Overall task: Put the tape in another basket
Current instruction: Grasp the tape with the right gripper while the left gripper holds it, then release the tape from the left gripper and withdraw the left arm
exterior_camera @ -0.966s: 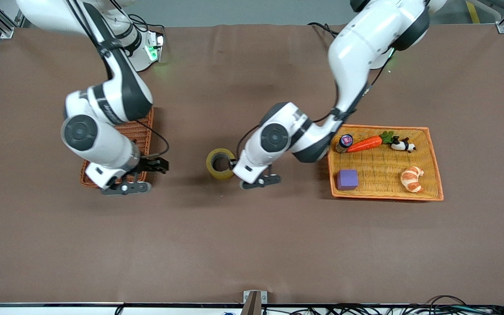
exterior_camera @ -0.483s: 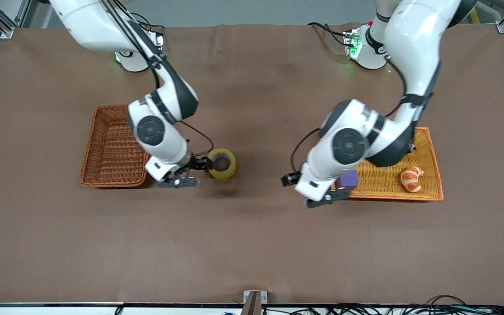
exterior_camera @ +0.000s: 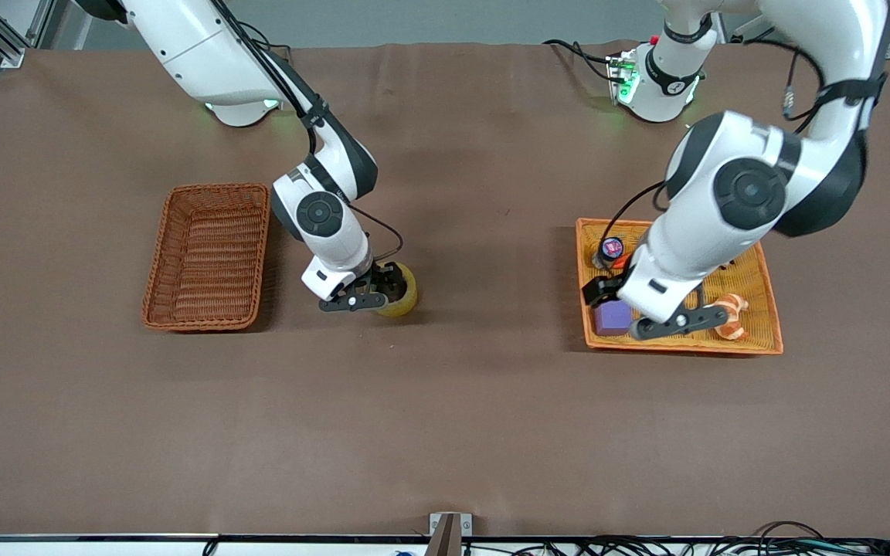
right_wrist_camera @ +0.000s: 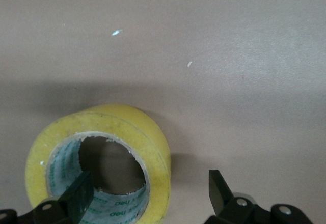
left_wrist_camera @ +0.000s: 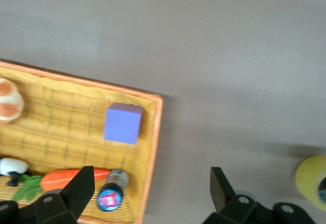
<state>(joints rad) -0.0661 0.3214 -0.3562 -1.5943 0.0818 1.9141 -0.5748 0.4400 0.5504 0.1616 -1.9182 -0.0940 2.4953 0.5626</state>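
Note:
The yellowish tape (exterior_camera: 405, 300) lies flat on the brown table, between the two baskets. My right gripper (exterior_camera: 385, 284) is open and down at it. In the right wrist view one finger is in the tape's (right_wrist_camera: 155, 142) grey core and the other is outside its wall, with the right gripper (right_wrist_camera: 150, 191) not closed on it. The dark reddish-brown basket (exterior_camera: 209, 255) lies empty toward the right arm's end. My left gripper (exterior_camera: 601, 289) is open and empty over the yellow tray's edge; it shows in the left wrist view (left_wrist_camera: 150, 188).
The yellow-orange tray (exterior_camera: 684, 347) toward the left arm's end holds a purple cube (left_wrist_camera: 122, 123), a small bottle (left_wrist_camera: 111, 196), a toy carrot (left_wrist_camera: 66, 178), a croissant (exterior_camera: 729, 316) and a panda figure (left_wrist_camera: 12, 165).
My right arm swung from over the dark basket to the tape and lowered around its wall. My left arm left the tape and moved over the yellow tray. The tape stayed put.

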